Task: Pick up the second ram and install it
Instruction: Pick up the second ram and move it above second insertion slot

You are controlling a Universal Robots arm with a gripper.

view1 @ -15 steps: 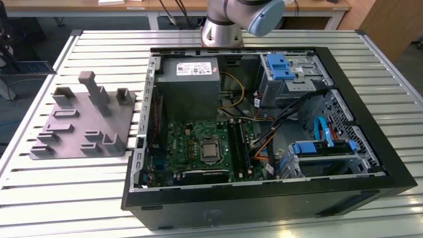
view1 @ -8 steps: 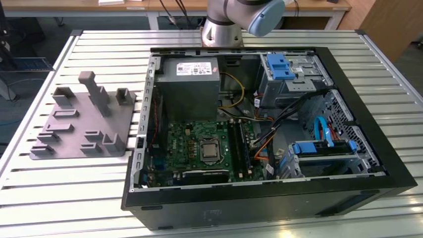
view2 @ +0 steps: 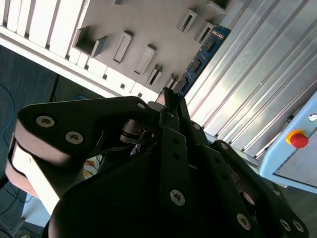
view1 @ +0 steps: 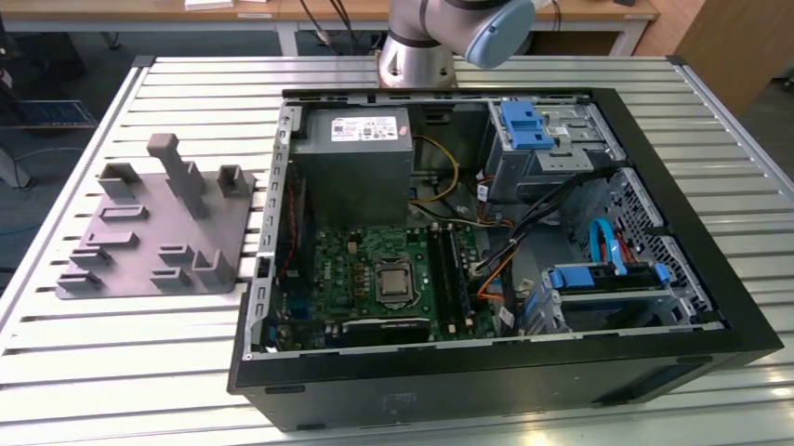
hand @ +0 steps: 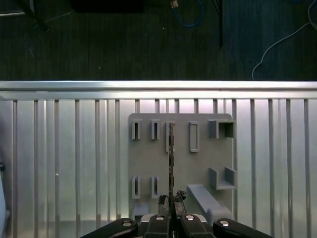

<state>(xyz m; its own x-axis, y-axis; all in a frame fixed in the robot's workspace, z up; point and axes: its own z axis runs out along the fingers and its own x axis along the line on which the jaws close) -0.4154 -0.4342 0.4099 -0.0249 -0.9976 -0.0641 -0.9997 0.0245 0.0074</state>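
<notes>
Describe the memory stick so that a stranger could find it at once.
In the second wrist view, find the grey fixture plate on the slatted table. The ram sticks out from the black gripper: a thin blue board with black chips, unlike the grey blocks.

The gripper (hand: 171,200) hangs over the grey fixture plate (hand: 181,163), facing down onto it. Its 2 fingers (view2: 172,144) are pinched on the second ram (view2: 200,57), held edge-on. The arm (view1: 417,56), a silver column with a blue-capped joint, stands beyond the plate.
</notes>
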